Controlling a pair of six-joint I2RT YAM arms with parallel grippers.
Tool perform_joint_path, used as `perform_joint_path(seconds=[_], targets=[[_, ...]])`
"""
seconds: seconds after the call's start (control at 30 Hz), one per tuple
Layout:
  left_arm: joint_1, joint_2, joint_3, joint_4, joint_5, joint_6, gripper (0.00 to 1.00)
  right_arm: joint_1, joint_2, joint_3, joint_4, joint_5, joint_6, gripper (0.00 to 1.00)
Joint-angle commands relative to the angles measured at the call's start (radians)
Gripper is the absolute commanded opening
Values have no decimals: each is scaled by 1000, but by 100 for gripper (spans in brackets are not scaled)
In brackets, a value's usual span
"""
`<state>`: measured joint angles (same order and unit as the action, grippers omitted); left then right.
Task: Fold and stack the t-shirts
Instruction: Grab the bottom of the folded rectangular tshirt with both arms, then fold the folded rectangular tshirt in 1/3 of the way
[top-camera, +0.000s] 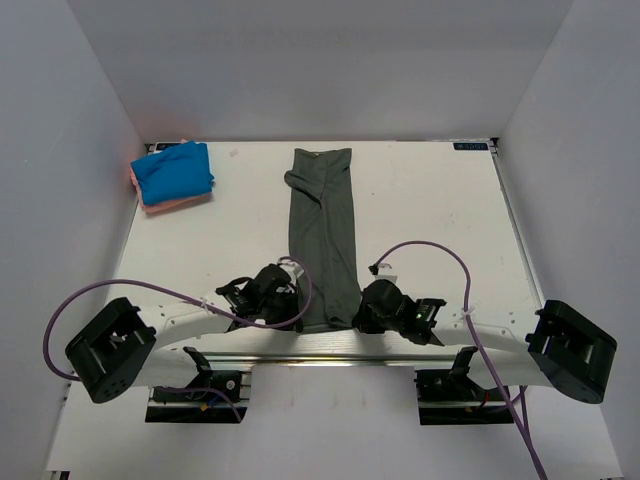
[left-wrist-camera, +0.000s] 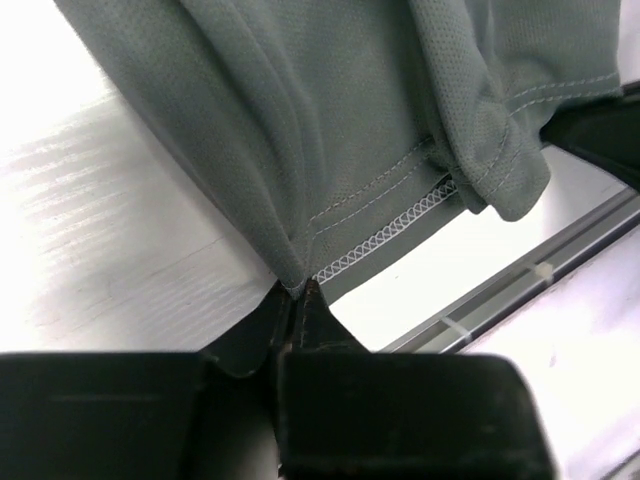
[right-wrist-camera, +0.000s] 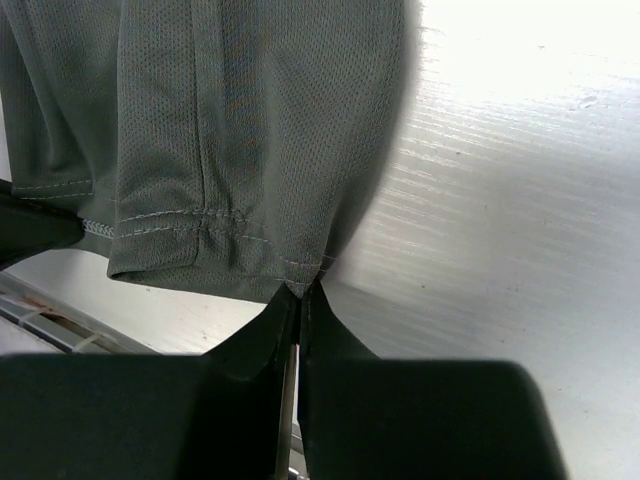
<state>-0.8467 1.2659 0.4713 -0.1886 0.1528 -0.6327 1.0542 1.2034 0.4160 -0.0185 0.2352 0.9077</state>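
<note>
Lying folded into a long narrow strip down the middle of the desk (top-camera: 430, 200), the dark grey-green t-shirt (top-camera: 323, 240) reaches from near the far edge to the near edge. The left hand (left-wrist-camera: 297, 292) pinches its near hem at the left corner, jaws closed on the cloth. The right hand (right-wrist-camera: 300, 290) pinches the right corner likewise. Far left of this shirt, a folded blue t-shirt (top-camera: 172, 170) sits on a salmon-pink t-shirt (top-camera: 175, 203).
</note>
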Motion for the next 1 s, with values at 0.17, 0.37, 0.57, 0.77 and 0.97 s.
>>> perform_joint_path(seconds=[0.17,0.37,0.57,0.77,0.97], targets=[[-6,-39,61,5,44,33,0,0,-24,65,25,52,-104,0],[9,-72,168,-54,-50,33,0,-2,-16,207,-124,153,-147,0],[29,-63,283,-126,-223,14,0,-10,70,349,-234,283,-193,0],[89,21,371,-152,-305,14,0,-60,159,506,-278,355,-225,0],[181,101,435,-95,-292,25,0,-143,290,632,-264,326,-303,0]])
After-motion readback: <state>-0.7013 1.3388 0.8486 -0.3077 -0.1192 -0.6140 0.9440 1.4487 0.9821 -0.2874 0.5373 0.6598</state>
